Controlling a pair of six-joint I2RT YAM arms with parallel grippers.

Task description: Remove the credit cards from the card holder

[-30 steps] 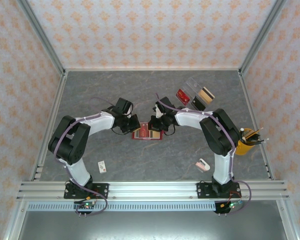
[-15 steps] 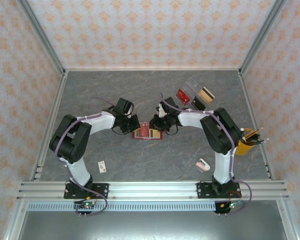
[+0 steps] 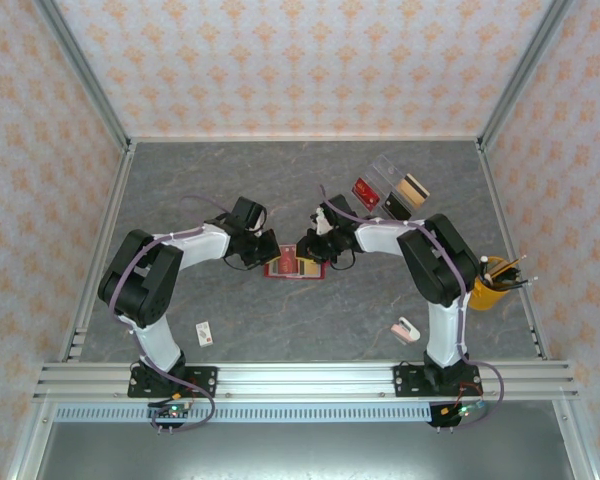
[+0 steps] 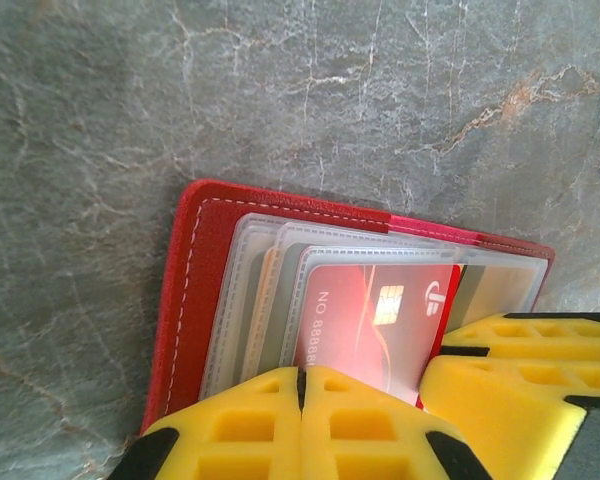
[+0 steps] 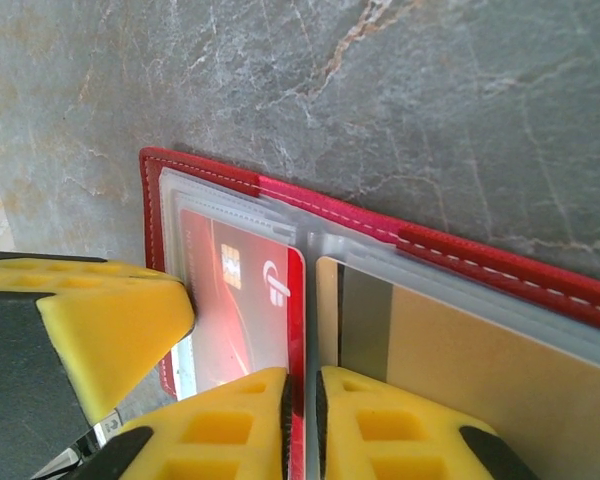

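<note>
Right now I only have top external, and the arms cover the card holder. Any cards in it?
Observer: Yes. Left wrist shows a red chip card inside a clear sleeve of the open card holder.
Operator: Other half?
Observer: Right wrist shows a tan card with a dark stripe tucked in there.
Operator: Left gripper?
Observer: The left gripper has its jaws shut, tips overlapping the red chip card's sleeve.
</note>
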